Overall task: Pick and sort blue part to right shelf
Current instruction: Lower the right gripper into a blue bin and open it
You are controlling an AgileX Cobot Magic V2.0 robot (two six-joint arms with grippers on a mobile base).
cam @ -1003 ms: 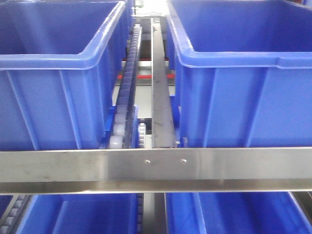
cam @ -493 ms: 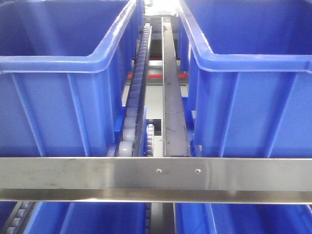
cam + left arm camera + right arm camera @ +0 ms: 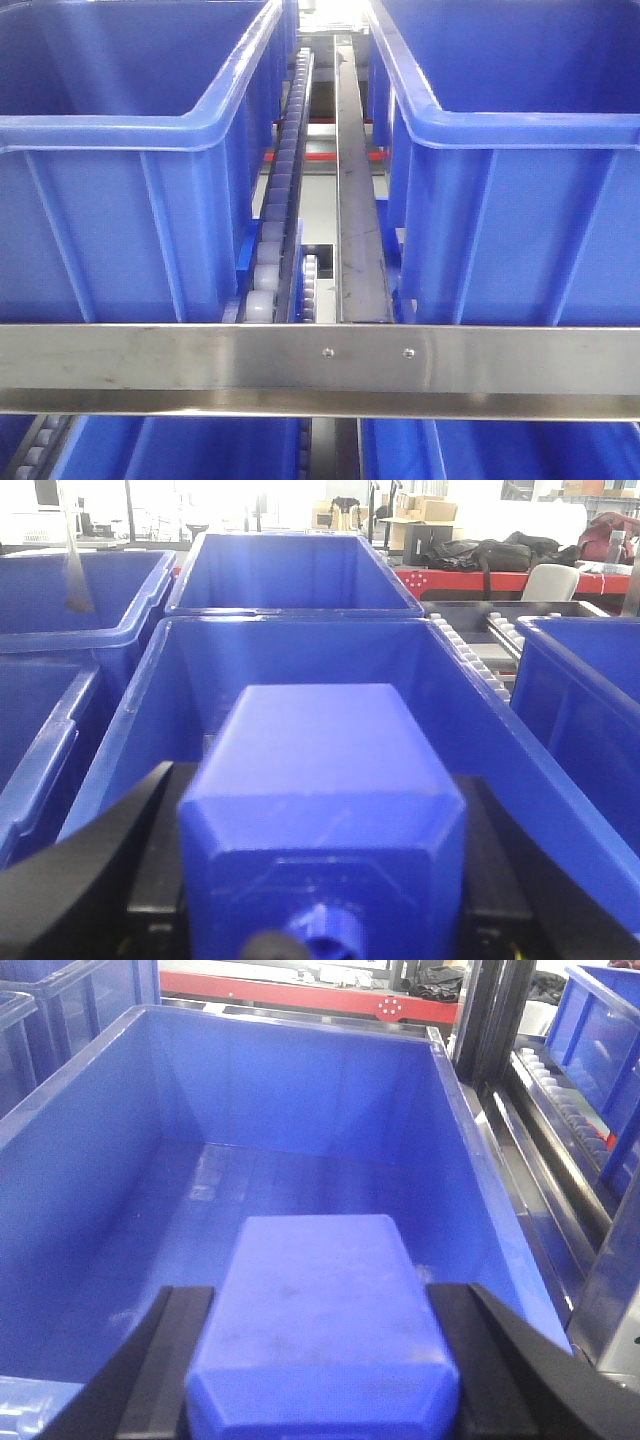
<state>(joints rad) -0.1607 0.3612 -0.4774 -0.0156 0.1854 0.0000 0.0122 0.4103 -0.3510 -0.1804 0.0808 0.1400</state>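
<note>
In the left wrist view the blue part point(image 3: 320, 820) fills the lower centre of the frame, pinched between the 2 black fingers point(image 3: 95, 880) of the left gripper point(image 3: 320, 900), 1 pressed to each flank. Its short neck and cap point toward the camera at the bottom edge, the squarish body reaching away from it. Behind it, in the middle of the frame, lies an open blue bin point(image 3: 150, 670), with more bins at upper centre and both sides.

In the right wrist view the right gripper point(image 3: 320, 1380) likewise clamps a blue block point(image 3: 320, 1330) at lower centre; no neck shows from this angle, so whether it is the same kind of piece cannot be told. It hangs over a deep blue tote point(image 3: 480, 1160) whose floor looks bare, walls standing well clear of the block on the left and upper sides.

The front view shows 2 blue crates point(image 3: 130, 130) at upper left and upper right, a roller track point(image 3: 285, 170) and a steel rail point(image 3: 355, 180) between them, and a steel crossbar point(image 3: 320, 365) across the lower frame.
</note>
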